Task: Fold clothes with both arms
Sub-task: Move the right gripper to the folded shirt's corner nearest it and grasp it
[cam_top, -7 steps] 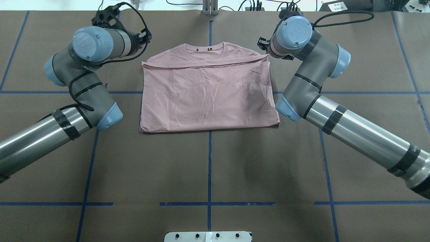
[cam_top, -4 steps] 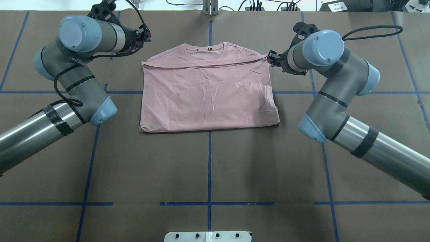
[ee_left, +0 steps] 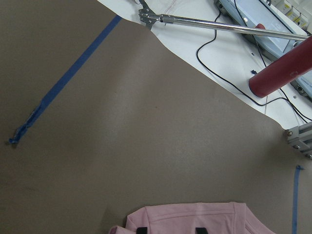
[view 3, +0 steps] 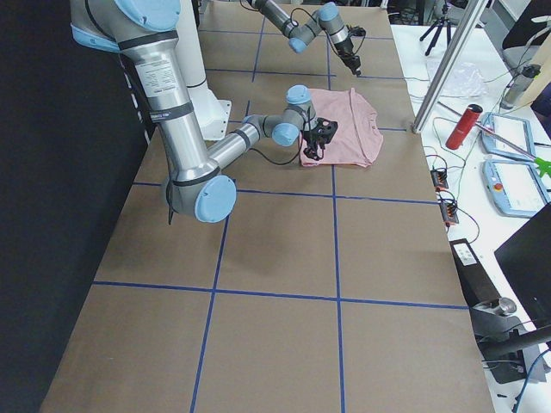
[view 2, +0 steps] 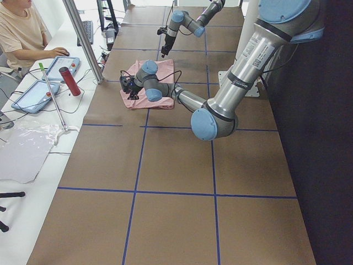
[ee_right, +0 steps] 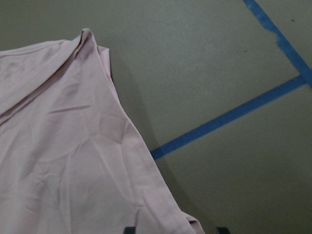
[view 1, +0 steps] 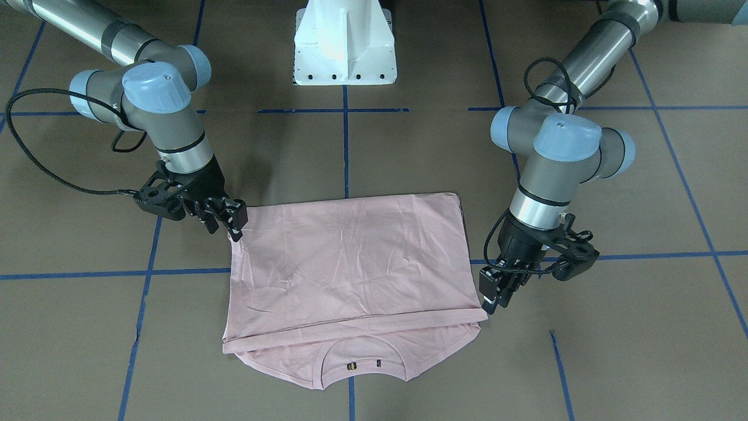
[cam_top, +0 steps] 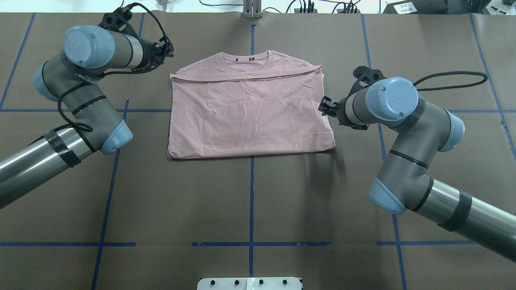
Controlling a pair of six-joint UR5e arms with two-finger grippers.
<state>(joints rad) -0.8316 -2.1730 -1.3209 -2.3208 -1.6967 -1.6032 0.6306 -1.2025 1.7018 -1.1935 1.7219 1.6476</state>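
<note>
The pale pink T-shirt (cam_top: 250, 112) lies folded flat on the brown table, collar (cam_top: 250, 59) at the far side and plain side up; its print is hidden. My left gripper (cam_top: 166, 50) hovers just off the shirt's far left corner and is open, with its two fingertips (ee_left: 141, 230) apart in the left wrist view above the shirt (ee_left: 195, 217). My right gripper (cam_top: 323, 106) stands beside the shirt's right edge, open, holding nothing. In the front view the left gripper (view 1: 494, 298) is by the collar-side corner, and the right gripper (view 1: 232, 225) by the robot-side corner.
The white pedestal base (view 1: 345, 41) stands at the robot's side of the table. Blue tape lines (cam_top: 251, 201) cross the brown cover. Beyond the far edge are a red cylinder (ee_left: 282, 73), tablets, cables and a seated person (view 2: 22, 33).
My right gripper has moved from the shirt's far right corner toward the robot along its right edge. The left gripper has drawn slightly left, away from its corner. The shirt has not moved.
</note>
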